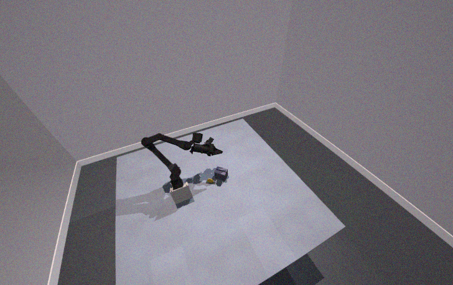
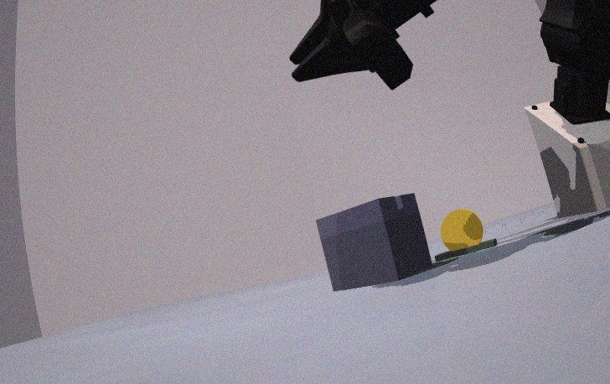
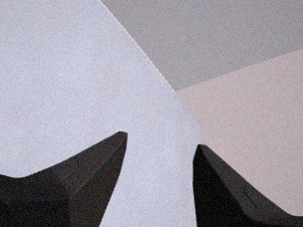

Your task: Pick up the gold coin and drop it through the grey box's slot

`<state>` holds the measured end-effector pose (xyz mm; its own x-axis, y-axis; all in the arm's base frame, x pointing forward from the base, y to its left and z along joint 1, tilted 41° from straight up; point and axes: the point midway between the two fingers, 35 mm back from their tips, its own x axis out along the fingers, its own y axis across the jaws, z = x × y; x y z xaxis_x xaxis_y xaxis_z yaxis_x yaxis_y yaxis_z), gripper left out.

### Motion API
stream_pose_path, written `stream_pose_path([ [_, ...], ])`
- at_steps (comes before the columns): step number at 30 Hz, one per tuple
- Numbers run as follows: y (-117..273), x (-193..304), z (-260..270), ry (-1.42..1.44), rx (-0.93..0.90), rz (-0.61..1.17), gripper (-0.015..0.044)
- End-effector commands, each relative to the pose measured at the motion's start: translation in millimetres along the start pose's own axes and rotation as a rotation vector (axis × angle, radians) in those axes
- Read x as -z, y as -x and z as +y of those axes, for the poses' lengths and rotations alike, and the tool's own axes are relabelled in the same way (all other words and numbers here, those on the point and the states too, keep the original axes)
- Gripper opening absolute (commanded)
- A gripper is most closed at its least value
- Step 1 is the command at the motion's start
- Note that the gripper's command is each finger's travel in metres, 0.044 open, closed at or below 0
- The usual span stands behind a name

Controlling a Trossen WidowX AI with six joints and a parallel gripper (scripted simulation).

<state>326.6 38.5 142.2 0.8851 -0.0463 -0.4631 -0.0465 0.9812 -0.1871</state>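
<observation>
Coin [image 2: 461,230] upright on edge in holder [image 2: 465,250], beside box [image 2: 374,241]

Top view looks down from high and far at the whole desk [image 1: 256,219]. Exterior view sits low, close beside it, sharing its surface. Wrist view peers past the pincer [image 3: 159,181]
</observation>
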Motion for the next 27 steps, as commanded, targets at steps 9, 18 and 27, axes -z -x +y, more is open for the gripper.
stream_pose_path([
  [9, 19, 139, 16, -0.632, -0.474, 1.076, 0.0161],
  [18, 38, 139, 17, -0.897, -0.556, 1.25, 0.0161],
  [27, 35, 145, 26, -0.897, -0.556, 1.25, 0.0161],
])
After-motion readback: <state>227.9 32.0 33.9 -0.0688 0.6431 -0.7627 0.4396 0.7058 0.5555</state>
